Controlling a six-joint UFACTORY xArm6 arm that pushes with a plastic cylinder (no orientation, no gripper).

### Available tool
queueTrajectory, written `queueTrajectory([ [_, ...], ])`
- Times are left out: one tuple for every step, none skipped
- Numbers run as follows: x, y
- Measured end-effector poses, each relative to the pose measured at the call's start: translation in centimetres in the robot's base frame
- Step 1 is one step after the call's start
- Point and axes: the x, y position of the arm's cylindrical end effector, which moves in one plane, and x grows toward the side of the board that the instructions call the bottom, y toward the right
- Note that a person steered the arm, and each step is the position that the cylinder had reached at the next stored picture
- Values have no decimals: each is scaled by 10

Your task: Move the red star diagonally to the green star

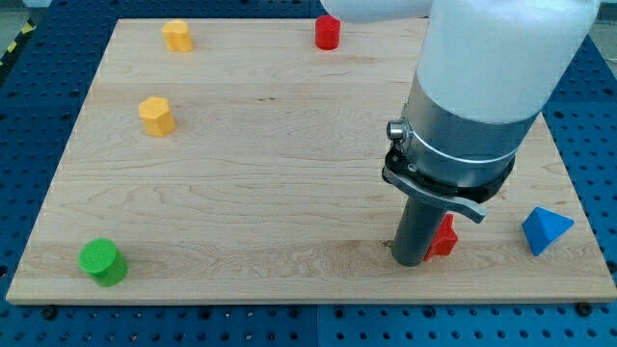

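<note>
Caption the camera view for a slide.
My tip touches the red block near the board's bottom right.

Bright, even overhead light; soft short shadows under blocks. White arm housing [501, 48] nearly blown out, slightly soft up close. Board [270, 164] sharp, no edge distortion.

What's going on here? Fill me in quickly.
A robot arm with a straight dark rod is pushing small blocks on a wooden board. My tip sits against the left side of a red block near the view's bottom right, which it partly hides. The green block is far off at the bottom left. The push toward it is not yet done.
</note>
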Motion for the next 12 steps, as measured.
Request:
queueTrajectory([
  [13,1],
  [27,3],
  [27,11],
  [26,29],
  [21,30],
  [8,30],
  [-12,30],
  [-30,30],
  [-40,34],
  [-41,45],
  [-42,71],
  [-48,100],
])
